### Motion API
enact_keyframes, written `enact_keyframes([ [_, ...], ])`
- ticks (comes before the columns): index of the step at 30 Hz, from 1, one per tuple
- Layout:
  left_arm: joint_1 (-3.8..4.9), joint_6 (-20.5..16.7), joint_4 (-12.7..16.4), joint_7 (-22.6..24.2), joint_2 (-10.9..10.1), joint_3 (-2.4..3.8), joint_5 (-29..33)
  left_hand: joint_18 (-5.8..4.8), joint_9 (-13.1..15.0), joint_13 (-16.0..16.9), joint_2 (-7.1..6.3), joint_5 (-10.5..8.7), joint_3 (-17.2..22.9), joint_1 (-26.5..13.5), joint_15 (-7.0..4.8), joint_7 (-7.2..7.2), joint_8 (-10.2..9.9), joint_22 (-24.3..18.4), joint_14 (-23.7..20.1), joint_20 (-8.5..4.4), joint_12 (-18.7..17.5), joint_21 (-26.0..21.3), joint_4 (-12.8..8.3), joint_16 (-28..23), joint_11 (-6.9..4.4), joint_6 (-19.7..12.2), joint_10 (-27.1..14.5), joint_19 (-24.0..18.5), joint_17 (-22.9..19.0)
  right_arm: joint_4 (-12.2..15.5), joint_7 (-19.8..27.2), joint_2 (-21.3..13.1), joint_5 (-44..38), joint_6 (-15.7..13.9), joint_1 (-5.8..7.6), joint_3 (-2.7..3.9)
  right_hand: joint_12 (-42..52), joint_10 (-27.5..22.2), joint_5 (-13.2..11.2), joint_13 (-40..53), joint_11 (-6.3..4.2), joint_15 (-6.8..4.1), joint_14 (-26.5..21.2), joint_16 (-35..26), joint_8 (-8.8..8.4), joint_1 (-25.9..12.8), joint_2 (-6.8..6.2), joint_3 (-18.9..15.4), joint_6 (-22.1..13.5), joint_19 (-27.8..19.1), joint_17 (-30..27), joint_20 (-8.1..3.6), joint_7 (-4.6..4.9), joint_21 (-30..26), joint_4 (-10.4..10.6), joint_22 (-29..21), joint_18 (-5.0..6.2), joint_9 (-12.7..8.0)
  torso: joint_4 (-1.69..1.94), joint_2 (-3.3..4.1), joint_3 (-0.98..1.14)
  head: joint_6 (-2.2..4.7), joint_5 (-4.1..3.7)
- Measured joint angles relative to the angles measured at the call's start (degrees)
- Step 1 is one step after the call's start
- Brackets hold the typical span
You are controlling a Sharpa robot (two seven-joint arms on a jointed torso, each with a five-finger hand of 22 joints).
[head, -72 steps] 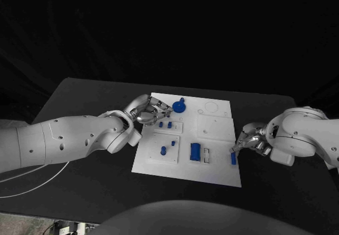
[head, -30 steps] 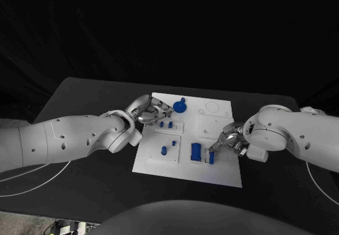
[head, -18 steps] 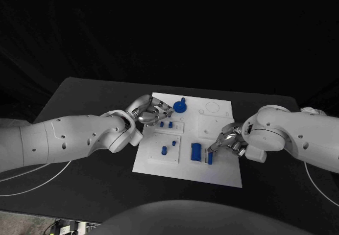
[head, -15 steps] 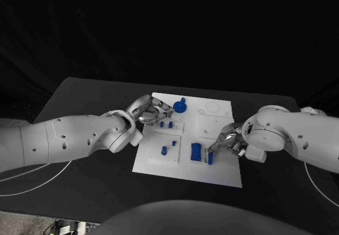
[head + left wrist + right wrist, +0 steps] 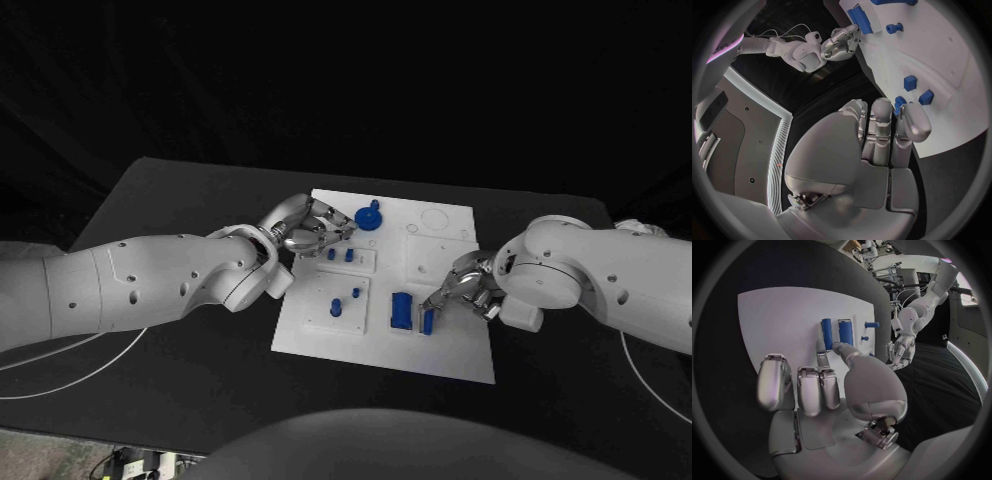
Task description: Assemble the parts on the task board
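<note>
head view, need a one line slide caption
Right hand sets a slim blue part beside the blue block on the task board; left hand rests at its edge.

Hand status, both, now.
Left hand: fingers curled in, holding nothing, at the task board edge.
Right hand: pinching a slim blue part over the board.

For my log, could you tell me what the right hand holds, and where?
Seemingly the slim blue part, pinched at its end nearest the right hand; the contact itself is hidden.

White task board (image 5: pixel 447 355) on black table (image 5: pixel 173 200)
</note>
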Motion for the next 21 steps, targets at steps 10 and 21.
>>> enact_keyframes([
  [10,0.01,0.19,-0.04,-0.23,0.08,0.0,0.0,0.0,0.0,0.0,0.0,0.0,0.0,0.0,0.0,0.0,0.0,0.0,0.0,0.0,0.0,0.0,0.0,0.0,0.0,0.0,0.0,0.0,-0.07,-0.31,0.16,0.13,0.28,-0.69,-0.01,0.02,0.0,0.0,-2.33,0.0,0.0,0.0,0.0,-0.48,-0.53,-0.92,-0.14,-0.35,-0.71,-0.41,-0.01,0.0,0.13,-0.75,0.68,-0.01,0.0,0.22,-0.05,0.04,-0.03,0.0,0.05],
  [21,0.0,0.43,-0.1,-0.49,0.2,0.0,0.0,0.0,0.0,0.0,0.0,0.0,0.0,0.0,0.0,0.0,0.0,0.0,0.0,0.0,0.0,-0.22,0.0,0.0,0.0,0.0,0.0,0.0,-0.13,-0.55,0.12,0.1,0.29,-1.15,-0.12,-0.06,0.0,0.17,-20.79,0.0,0.59,0.43,0.0,-0.48,-1.32,-4.63,-0.56,-4.23,-3.84,-0.48,-0.01,0.34,1.37,-1.3,3.41,-0.01,0.0,0.83,-0.05,0.04,-0.01,0.0,0.09],
])
